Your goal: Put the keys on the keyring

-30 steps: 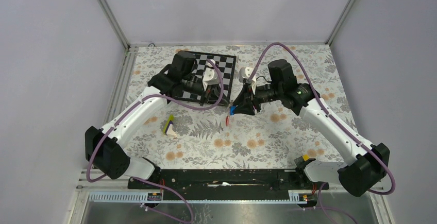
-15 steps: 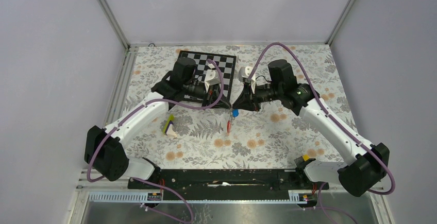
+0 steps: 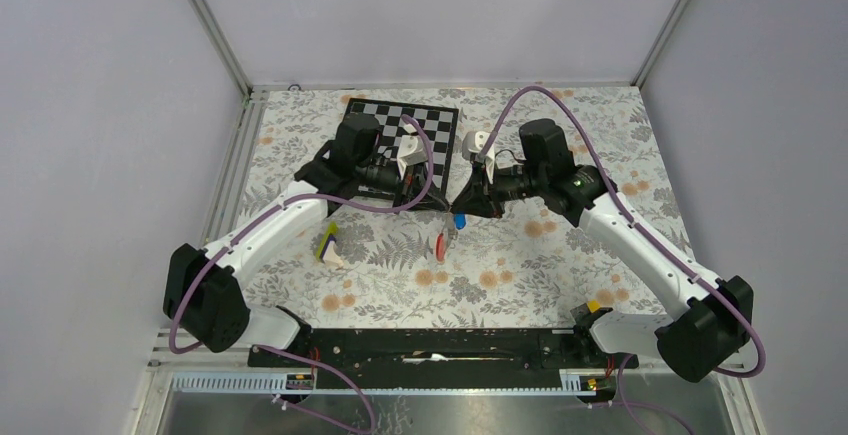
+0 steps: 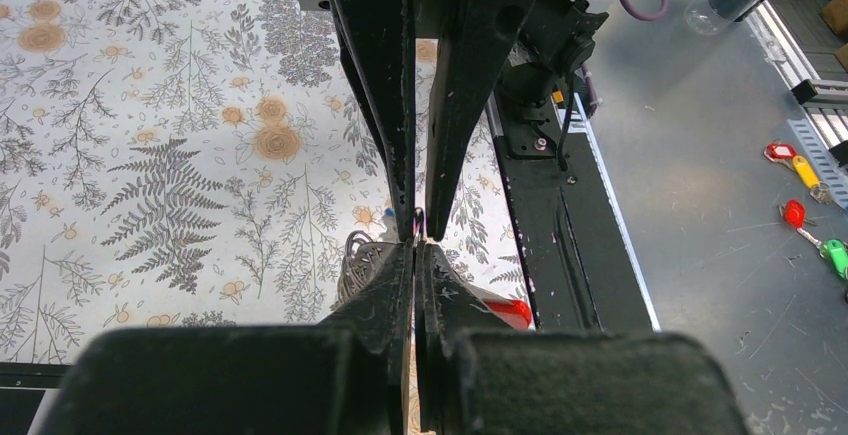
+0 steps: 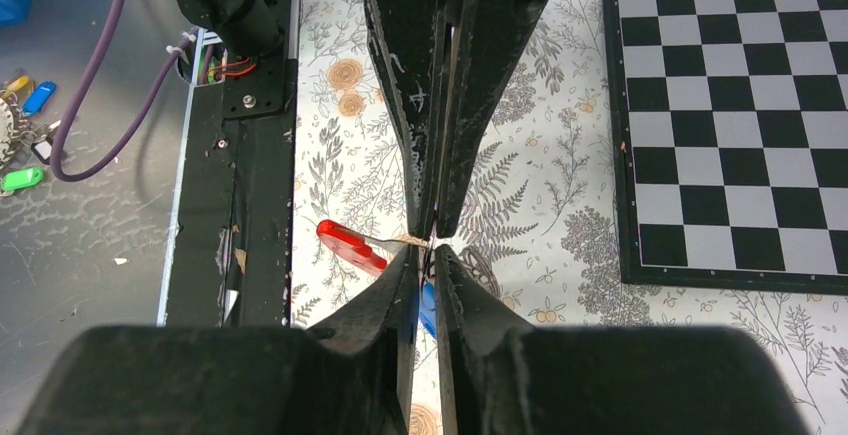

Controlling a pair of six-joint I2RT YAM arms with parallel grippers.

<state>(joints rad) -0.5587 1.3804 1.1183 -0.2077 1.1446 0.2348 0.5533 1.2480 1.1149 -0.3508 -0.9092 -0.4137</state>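
We are holding both claws tip to tip above the tabletop (image 3: pixel 560 265). The left claw (image 4: pixel 415 247) is squeezed shut, it seems on the keyring (image 3: pixel 440 246), its red end dangling. The right claw (image 5: pixel 426 251) is narrow, seemingly pinching the keys (image 3: pixel 458 221), blue tag hanging under. We should be sliding slowly and straight, never yanking.

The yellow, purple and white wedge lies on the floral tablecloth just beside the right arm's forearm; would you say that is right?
Not quite: the wedge lies on the floral tablecloth just beside the left arm, at its forearm, not the right arm's. The top external view shows it.
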